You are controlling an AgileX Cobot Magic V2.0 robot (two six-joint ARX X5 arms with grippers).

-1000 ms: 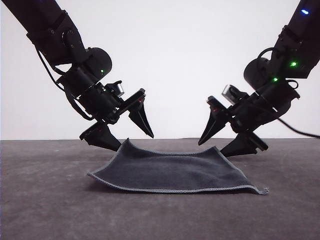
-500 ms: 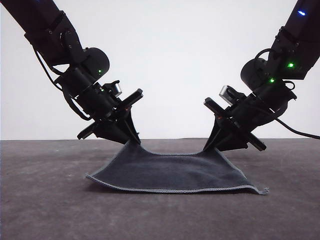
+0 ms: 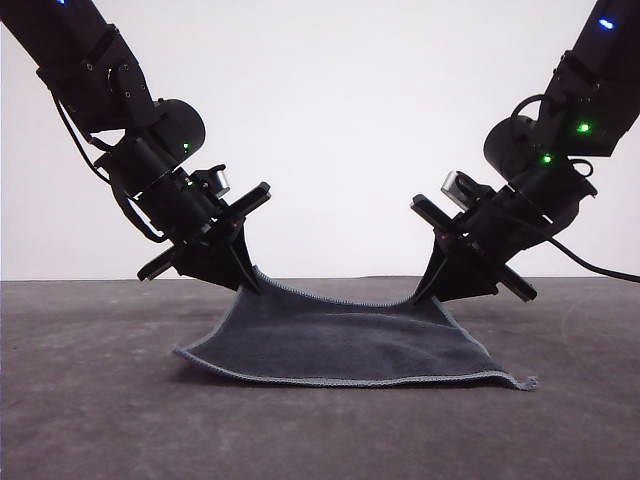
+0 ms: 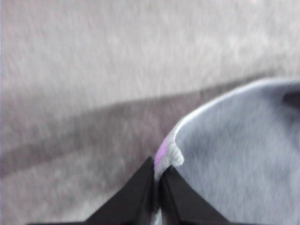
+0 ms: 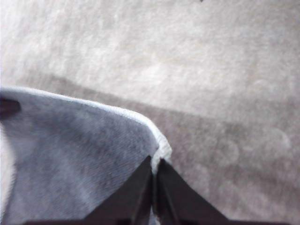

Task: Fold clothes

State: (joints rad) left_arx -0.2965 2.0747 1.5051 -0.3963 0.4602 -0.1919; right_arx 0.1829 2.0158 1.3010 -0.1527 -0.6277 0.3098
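The left pincer (image 3: 250, 282) and right pincer (image 3: 420, 292) each clamp a far corner of the small dark-grey soft cloth (image 3: 345, 345), lifted off the grey bench (image 3: 90, 400); no writing legible.

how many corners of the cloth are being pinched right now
2: the left gripper holds the cloth's far-left corner, the right gripper its far-right corner. Both near corners lie free on the table.

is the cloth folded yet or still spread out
Spread, not folded. The cloth lies in one layer on the table, only its two far corners lifted, pinched by the left gripper and right gripper.
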